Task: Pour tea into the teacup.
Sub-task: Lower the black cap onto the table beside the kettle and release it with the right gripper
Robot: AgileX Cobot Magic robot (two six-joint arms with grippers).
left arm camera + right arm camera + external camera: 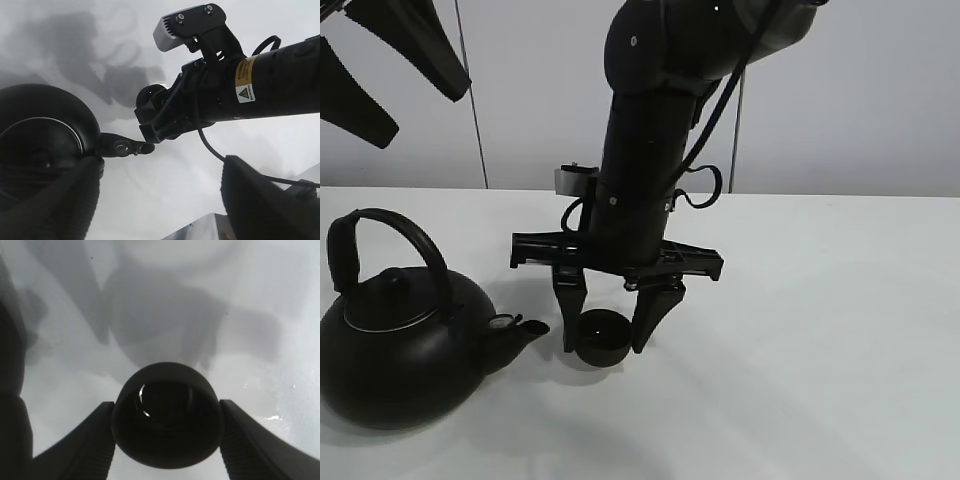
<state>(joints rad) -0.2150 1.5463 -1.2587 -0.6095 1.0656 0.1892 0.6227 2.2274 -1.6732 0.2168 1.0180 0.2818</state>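
Pouring had not started. My right claw [606, 345] was closed on the teacup [601, 338], which was held a little above the desk [820, 350] just beside the spout of the kettle [400, 350]. The kettle sat ungrasped on the desk, and my left claw [420, 118] hung wide and empty above it. By my reckoning, grasping, lifting and tipping it were all left.

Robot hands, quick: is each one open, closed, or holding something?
Left hand: open, holding nothing.
Right hand: closed on the small round matte black teacup.
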